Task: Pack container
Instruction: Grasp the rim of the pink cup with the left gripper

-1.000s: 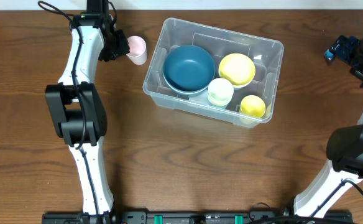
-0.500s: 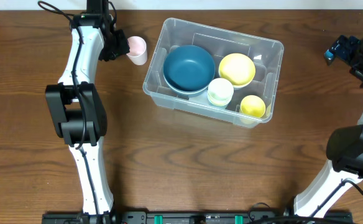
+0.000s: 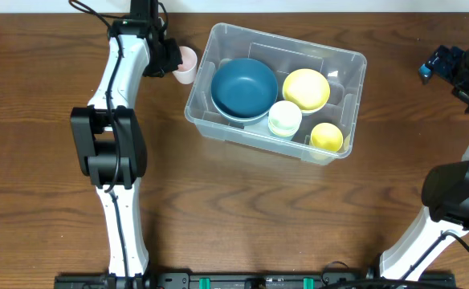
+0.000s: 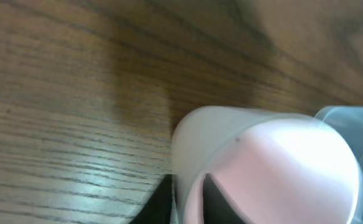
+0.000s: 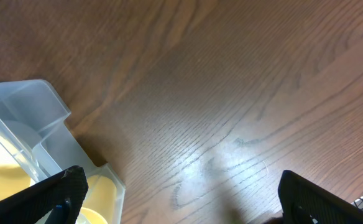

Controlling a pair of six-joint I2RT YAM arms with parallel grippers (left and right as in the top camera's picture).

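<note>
Your left gripper [image 3: 167, 59] pinches the wall of the small pale-pink plastic cup [image 3: 187, 64] — held just beside the large clear rectangular plastic container [image 3: 196, 119], presumably for packing inside.

One clear container [image 3: 242, 138], one blue bowl [image 3: 244, 87], one yellow bowl [image 3: 306, 88], one small yellow cup [image 3: 326, 136], one pale green cup [image 3: 284, 118], one pink cup [image 3: 186, 64].

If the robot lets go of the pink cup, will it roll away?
Probably, if it lands on its side: the pink cup is round and smooth. It looks like thin, stiff plastic, so likely light. The left gripper pinches only its wall, so it might tilt.
</note>
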